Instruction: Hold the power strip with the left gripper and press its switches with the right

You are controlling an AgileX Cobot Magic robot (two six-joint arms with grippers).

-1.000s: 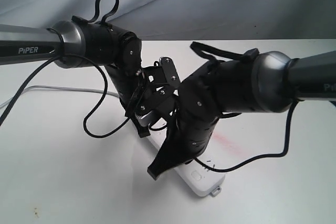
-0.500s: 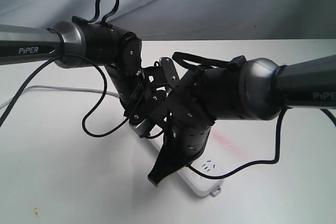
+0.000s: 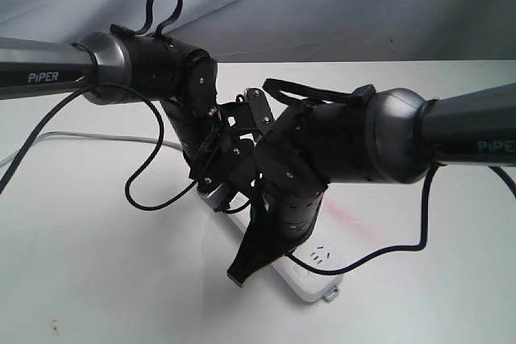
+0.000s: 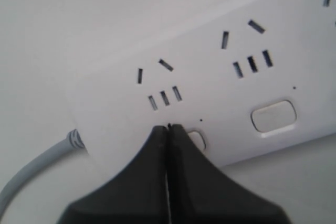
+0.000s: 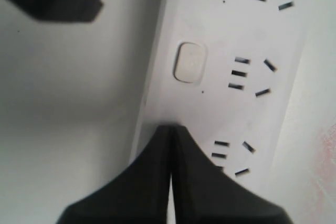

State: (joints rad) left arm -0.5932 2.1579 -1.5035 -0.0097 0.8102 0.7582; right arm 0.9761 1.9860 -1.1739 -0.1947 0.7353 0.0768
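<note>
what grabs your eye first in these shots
The left arm and the bulkier right arm meet in the middle of the exterior view, over a white power strip on the pale table. Up close, the left pincer is shut, its tip by a switch near the strip's cord end; the right pincer is shut too, tip on the strip's switch-side edge.

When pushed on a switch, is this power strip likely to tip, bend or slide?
Tipping seems unlikely: the power strip lies low and flat on the table. It looks like rigid plastic, so probably no bending. It might skid: the shut left gripper seems only to rest on top.
</note>
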